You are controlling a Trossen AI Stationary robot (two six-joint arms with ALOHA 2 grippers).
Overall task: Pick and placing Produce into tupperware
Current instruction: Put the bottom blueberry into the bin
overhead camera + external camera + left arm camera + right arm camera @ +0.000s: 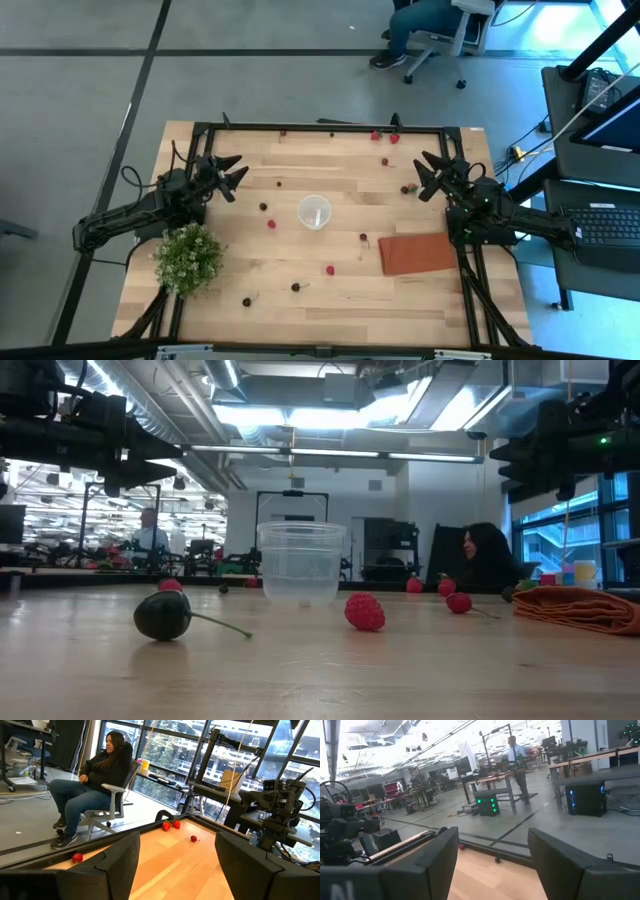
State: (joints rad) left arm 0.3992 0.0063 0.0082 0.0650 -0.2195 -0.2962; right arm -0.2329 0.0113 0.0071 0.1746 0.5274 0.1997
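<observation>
High view shows the tupperware (314,212) standing upright near the middle of the desk (300,300), and from above it looks empty or nearly so. The produce (329,269) lies scattered all round it: red pieces at about five o'clock and nine o'clock of the cup, dark ones toward ten and seven o'clock, and a cluster of red ones along the far rim at about one o'clock. A reddish mat (420,253) lies at four o'clock of the cup, a leafy bush (188,257) at eight o'clock.

Both arms hang raised at the sides. The left end effector (232,170) has its fingers spread and holds nothing; the right end effector (428,172) is likewise spread and empty, as each wrist view confirms with a clear gap between the dark fingers.

To my eye this is the moment between picks, with nearly all the fruit yet to be gathered. The next move calls for one arm to come down over a single berry, straddle it with spread fingers, and pinch gently, since these pieces are small and roll easily.
</observation>
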